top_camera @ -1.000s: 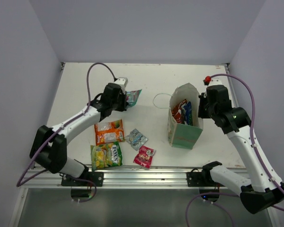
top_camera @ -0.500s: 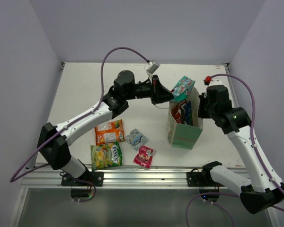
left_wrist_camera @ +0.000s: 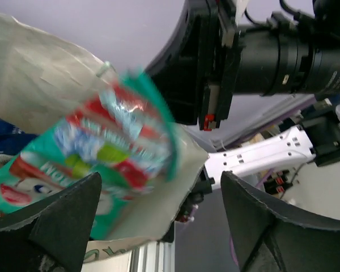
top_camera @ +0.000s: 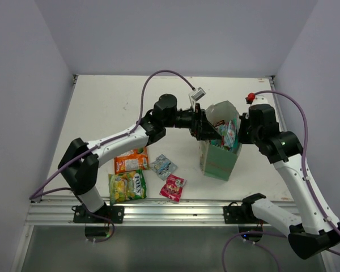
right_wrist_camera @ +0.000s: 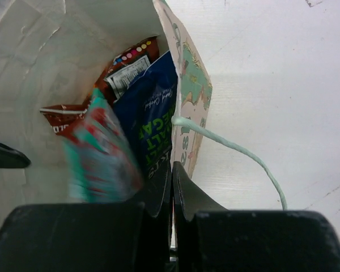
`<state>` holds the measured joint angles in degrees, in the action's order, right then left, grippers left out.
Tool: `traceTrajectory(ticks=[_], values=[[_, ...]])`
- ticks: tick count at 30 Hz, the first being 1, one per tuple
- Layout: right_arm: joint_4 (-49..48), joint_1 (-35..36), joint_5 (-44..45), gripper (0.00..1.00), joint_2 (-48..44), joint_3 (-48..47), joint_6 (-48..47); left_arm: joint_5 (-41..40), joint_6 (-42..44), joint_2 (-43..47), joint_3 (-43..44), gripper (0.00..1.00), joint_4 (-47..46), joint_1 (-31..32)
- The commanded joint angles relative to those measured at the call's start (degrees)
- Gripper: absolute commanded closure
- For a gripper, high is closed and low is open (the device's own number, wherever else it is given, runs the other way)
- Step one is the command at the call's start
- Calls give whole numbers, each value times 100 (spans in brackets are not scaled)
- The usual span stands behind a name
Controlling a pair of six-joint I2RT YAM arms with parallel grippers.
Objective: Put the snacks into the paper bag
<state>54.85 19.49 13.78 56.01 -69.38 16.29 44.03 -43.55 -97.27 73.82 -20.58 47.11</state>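
Observation:
The paper bag (top_camera: 220, 162) stands upright at the right of the table, mouth open. My left gripper (top_camera: 213, 132) hangs at its mouth, jaws wide open (left_wrist_camera: 158, 180) and holding nothing. A green-and-red snack packet (left_wrist_camera: 102, 161) falls loose, blurred, inside the bag (right_wrist_camera: 99, 156). A blue packet (right_wrist_camera: 150, 119) and a red one (right_wrist_camera: 124, 65) lie deeper in. My right gripper (right_wrist_camera: 171, 165) is shut on the bag's right rim (right_wrist_camera: 191, 85). On the table lie an orange packet (top_camera: 130, 160), a silvery one (top_camera: 162, 166), a pink one (top_camera: 173, 187) and a yellow-green one (top_camera: 127, 187).
A pale string handle (right_wrist_camera: 229, 146) trails from the bag's rim over the white table (top_camera: 102, 107). A small red knob (top_camera: 249, 95) sits at the far right. Grey walls close in the table on three sides.
My left arm swung from the table's left-middle to the bag's mouth with the green packet, then its jaws opened and the packet dropped in. The right gripper stayed on the rim.

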Motion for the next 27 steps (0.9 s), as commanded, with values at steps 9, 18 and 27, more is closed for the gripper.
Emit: traceTrajectory(ticks=[9, 18, 27], values=[[-9, 11, -77, 100, -134, 57, 102, -5144, 2096, 1851, 90, 4, 3277, 9], [-106, 11, -183, 100, -160, 92, 93, -7066, 1176, 1791, -2361, 1, 4685, -1028], [-150, 11, -227, 100, -169, 118, 58, -7084, 646, 1361, -2881, 0, 5020, -1169]])
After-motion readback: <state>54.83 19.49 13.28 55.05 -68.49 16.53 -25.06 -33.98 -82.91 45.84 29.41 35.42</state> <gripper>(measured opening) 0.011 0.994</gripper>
